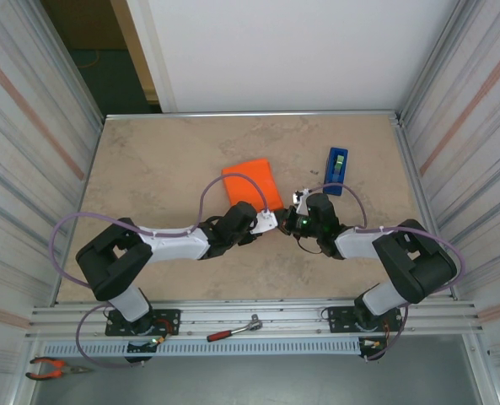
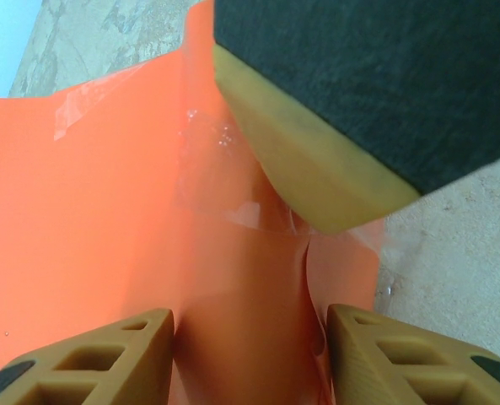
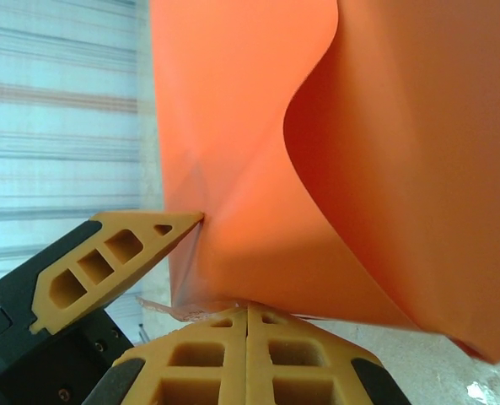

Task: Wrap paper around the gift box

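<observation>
Paper (image 2: 81,219) hides every face of the box (image 1: 248,179), so from above it reads as one orange block at mid-table (image 1: 157,169), its near edge cut off by the two wrists. Up close the sheet is loose. In the right wrist view a large flap curls forward in an S and blocks whatever lies behind it. In the left wrist view the sheet runs off the left and bottom edges. Glossy clear tape (image 2: 212,139) lies on the orange there, its outline hard to trace.

Left gripper (image 2: 250,325) sits at the block's near right corner, fingers spread, with a paper-covered hump filling the gap between them. Whether they clamp that hump or only flank it cannot be told. One of its tips touches the sheet in the right wrist view.

Right gripper (image 3: 248,308) comes in from the right, just beside the left gripper, its fingers pressed together at the sheet's lower edge. A clear scrap (image 3: 172,309) juts out beside those tips; whether it or the paper is caught between them is too fine to see. One of its pads (image 2: 317,181) looms blurred over the paper in the left wrist view.

Blue dispenser (image 1: 337,170) stands apart to the block's right. A ratchet (image 1: 233,330) and pliers (image 1: 54,367) lie on the frame by the arm bases.
</observation>
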`<state>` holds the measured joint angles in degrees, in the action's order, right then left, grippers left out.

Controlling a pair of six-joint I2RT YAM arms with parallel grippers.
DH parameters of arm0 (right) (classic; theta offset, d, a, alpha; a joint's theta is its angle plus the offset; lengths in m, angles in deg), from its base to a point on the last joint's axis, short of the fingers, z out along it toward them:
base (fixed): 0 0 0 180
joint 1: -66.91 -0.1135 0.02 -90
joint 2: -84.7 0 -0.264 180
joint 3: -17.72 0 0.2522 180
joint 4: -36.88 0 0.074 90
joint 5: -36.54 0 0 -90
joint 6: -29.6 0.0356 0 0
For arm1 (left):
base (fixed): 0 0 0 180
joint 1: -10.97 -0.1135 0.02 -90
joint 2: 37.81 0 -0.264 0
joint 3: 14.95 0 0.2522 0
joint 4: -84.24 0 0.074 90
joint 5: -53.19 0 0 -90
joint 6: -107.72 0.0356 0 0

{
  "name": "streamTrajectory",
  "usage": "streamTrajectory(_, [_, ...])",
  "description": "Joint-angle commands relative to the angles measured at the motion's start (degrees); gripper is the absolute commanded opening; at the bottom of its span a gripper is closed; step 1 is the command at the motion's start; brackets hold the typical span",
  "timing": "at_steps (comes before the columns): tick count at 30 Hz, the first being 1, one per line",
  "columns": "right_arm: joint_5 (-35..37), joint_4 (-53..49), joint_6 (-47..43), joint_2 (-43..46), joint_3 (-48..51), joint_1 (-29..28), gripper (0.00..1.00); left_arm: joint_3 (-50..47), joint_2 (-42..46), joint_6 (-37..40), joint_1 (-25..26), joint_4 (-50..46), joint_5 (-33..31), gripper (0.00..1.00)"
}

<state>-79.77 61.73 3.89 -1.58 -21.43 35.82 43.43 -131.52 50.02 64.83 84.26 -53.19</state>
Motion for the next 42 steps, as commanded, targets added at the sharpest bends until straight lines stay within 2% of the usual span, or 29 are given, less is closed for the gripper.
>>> streamTrajectory(1, [-0.93, 4.65, 1.54, -0.38, -1.48, 0.56, 0.0, -1.68, -1.56, -0.97, 1.09, -3.42, 2.49, 0.49])
streamTrajectory(9, [-0.26, 3.86, 1.72, 3.3, 2.22, 0.59, 0.0, -1.81, -1.5, -0.9, 1.15, -3.41, 2.56, 0.49])
streamTrajectory(25, [1.31, 0.63, -0.48, 4.64, 6.67, -0.53, 0.0, -1.8, -1.56, -1.01, 1.12, -3.5, 2.56, 0.48])
streamTrajectory(42, [2.82, 9.17, 1.53, -9.45, -0.07, -3.2, 0.0, -1.81, -1.3, -1.04, 1.15, -3.5, 2.43, 0.48])
